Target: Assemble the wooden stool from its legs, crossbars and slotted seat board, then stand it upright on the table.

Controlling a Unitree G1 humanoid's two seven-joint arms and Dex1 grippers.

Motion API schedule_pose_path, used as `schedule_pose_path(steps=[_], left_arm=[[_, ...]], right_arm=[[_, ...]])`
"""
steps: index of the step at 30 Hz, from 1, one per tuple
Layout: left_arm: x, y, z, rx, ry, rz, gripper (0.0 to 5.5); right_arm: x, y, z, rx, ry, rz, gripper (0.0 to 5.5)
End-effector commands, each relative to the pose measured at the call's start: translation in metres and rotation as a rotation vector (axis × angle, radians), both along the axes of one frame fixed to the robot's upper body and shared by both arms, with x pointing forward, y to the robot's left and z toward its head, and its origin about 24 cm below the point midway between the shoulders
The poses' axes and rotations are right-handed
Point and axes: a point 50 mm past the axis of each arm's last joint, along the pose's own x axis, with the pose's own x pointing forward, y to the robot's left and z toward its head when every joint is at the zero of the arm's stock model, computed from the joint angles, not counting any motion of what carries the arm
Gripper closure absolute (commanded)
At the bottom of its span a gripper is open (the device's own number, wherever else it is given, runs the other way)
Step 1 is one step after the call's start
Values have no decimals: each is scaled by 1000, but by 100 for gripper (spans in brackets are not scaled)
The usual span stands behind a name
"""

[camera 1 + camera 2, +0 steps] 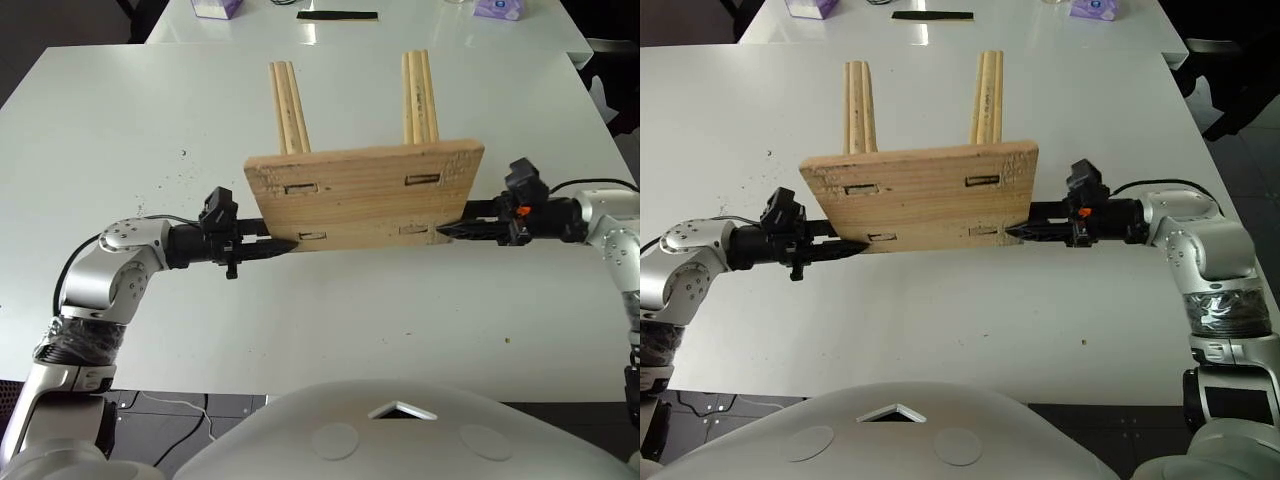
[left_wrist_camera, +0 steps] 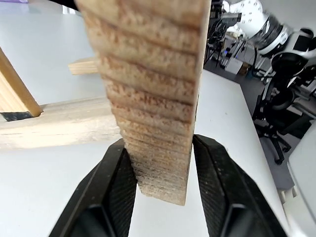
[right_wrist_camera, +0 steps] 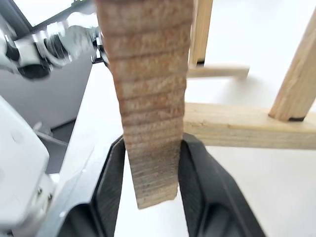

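Observation:
The slotted seat board (image 1: pixel 365 193) stands on edge above the white table, its flat face with several slots turned toward me. Wooden legs (image 1: pixel 288 108) (image 1: pixel 419 96) stick out behind it, away from me. My left gripper (image 1: pixel 283 244) is shut on the board's lower left corner, and its fingers (image 2: pixel 116 180) press both faces of the board's end grain (image 2: pixel 158 128). My right gripper (image 1: pixel 447 230) is shut on the lower right corner, with the board's edge (image 3: pixel 150 143) between its fingers (image 3: pixel 195 177). A crossbar (image 3: pixel 237 128) joins the legs behind the board.
The white table (image 1: pixel 130 130) lies bare around the stool, with a few dark specks at the left. On a second table behind sit a purple box (image 1: pixel 216 7), another purple item (image 1: pixel 497 9) and a dark strip (image 1: pixel 337 15). The table's right edge drops off near my right arm.

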Motion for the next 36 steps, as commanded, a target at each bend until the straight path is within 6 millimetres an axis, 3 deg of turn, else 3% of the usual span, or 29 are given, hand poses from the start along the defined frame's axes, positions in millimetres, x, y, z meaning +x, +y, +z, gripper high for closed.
schedule_pose_path(steps=[1, 5, 16, 23, 27, 36], left_arm=[[26, -6, 141, -1285, 215, 694, 386], [35, -4, 159, -1478, 327, 749, 386], [53, 0, 147, -1698, 635, 998, 388], [63, -23, 119, -1466, 866, 1185, 406], [64, -31, 118, -1441, 927, 1190, 416], [48, -48, 88, -1265, 1050, 1248, 414]], right_arm=[[-17, 81, 118, 973, 143, -14, 405], [-21, 96, 130, 1157, 182, -99, 405], [-4, 106, 130, 1206, 446, -393, 405], [17, 108, 138, 1273, 508, -539, 408], [24, 109, 144, 1295, 543, -601, 408], [20, 108, 144, 1229, 609, -734, 407]])
